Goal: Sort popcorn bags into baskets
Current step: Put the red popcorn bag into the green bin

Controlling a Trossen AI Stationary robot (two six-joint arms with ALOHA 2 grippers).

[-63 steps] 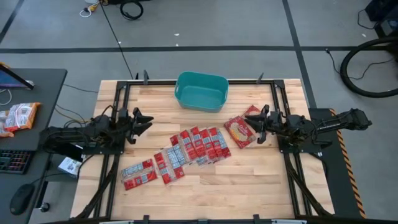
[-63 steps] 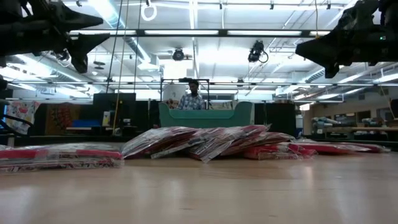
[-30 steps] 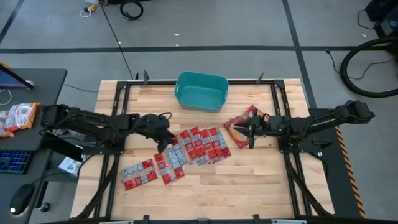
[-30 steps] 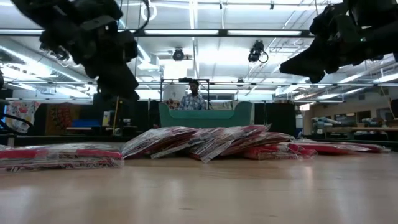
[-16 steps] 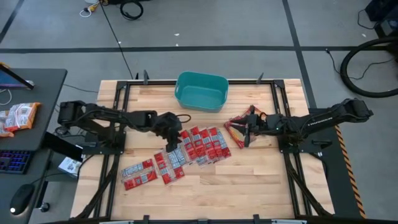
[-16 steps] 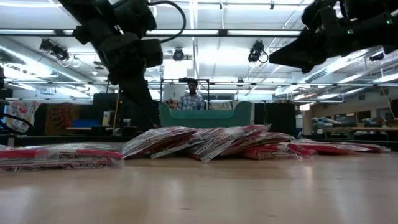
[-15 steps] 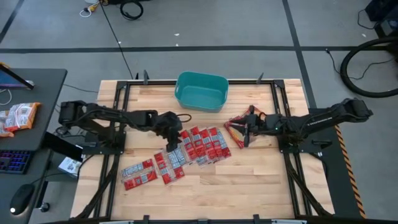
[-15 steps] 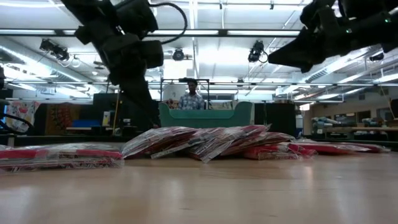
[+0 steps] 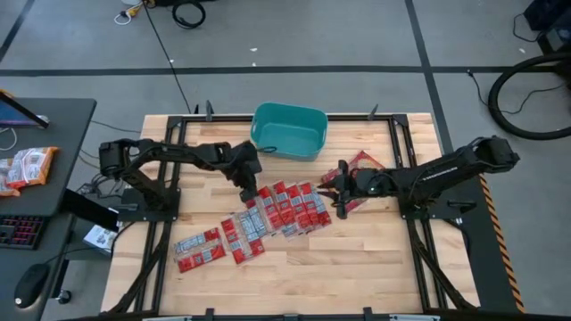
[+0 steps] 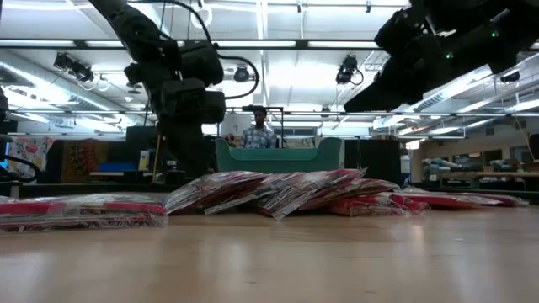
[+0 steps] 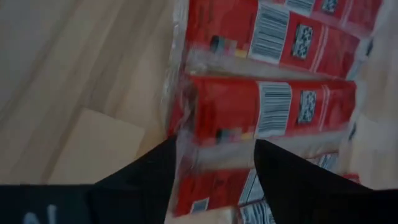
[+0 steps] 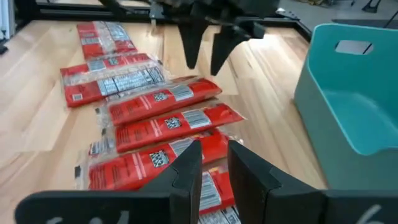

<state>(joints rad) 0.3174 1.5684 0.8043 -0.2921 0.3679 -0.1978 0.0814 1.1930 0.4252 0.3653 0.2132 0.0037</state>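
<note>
Narrow red popcorn bags [image 9: 285, 207] lie overlapping in a row at mid-table, with more [image 9: 198, 250] toward the near left. Squarish bags [image 9: 357, 168] lie flat to the row's right. The teal basket [image 9: 287, 131] stands at the far edge. My left gripper [image 9: 251, 191] is open and points down at the row's left end, a finger on either side of one bag's end [image 11: 214, 134]. My right gripper [image 9: 332, 201] is open and hovers above the row's right end [image 12: 155, 158], well clear in the low view [image 10: 354, 105]. My left gripper comes from above with its fingers [image 11: 155, 168] across the end of one narrow bag [image 11: 249, 112], which lies flat in the row. Whether the fingers touch it, I cannot tell.
Bare wood lies along the near edge and on the far left of the table. Black frame rails run down both sides. A side desk at the left holds orange-edged packets [image 9: 27, 168]. A person [image 10: 257, 130] stands beyond the basket.
My left gripper has swung toward the table's right, then come down onto the left end of the bag row. My right gripper has moved toward the table's left, from over the squarish bags to the row's right end. The bags have stayed put.
</note>
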